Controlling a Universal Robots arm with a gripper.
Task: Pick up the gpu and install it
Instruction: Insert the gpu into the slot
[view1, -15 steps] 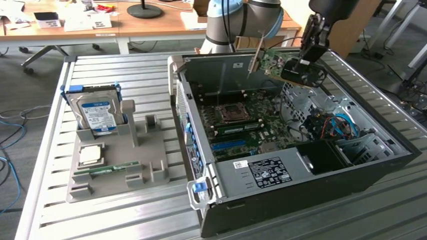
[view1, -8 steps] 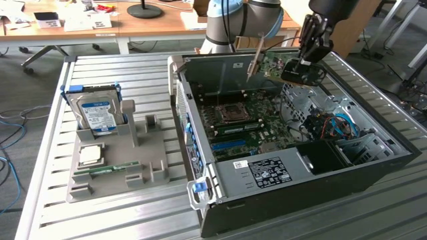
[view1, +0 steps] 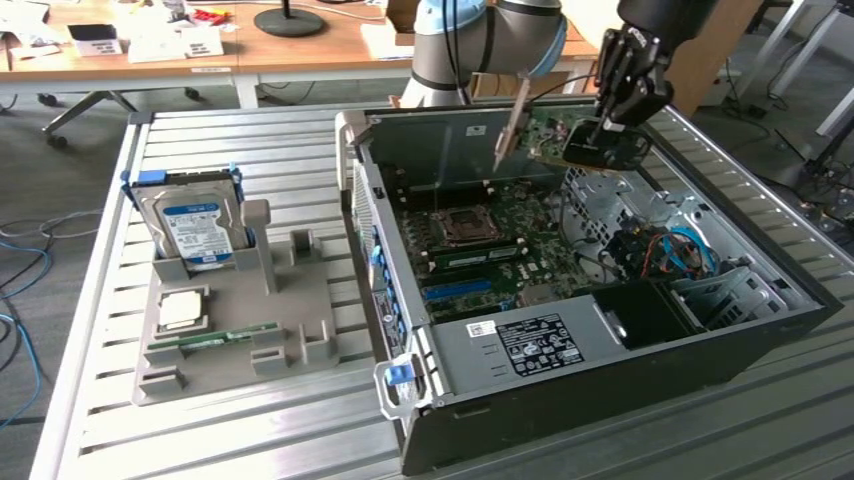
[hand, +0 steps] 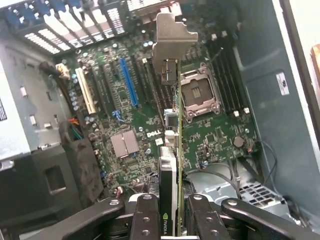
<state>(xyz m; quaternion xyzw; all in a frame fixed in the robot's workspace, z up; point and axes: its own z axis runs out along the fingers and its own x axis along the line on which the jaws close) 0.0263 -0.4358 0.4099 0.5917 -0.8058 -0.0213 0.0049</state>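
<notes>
Closest to us, the black metal gripper is clamped narrowly on the gpu. We see the card edge-on, its fan face hidden: thin green board, silvery bent bracket. It hangs above the motherboard, clear of it.

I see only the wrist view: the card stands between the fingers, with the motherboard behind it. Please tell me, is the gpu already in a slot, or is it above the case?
Observer: In the exterior view the gripper holds the gpu above the open case. It is not in a slot.
Operator: How does the case lie?
Observer: On its side on a slatted metal table, with the open side up.
Operator: Is something else on that table?
Observer: Yes. A gray holder sits at the exterior view's left, with a hard drive standing upright in it and a RAM stick lying flat.
</notes>
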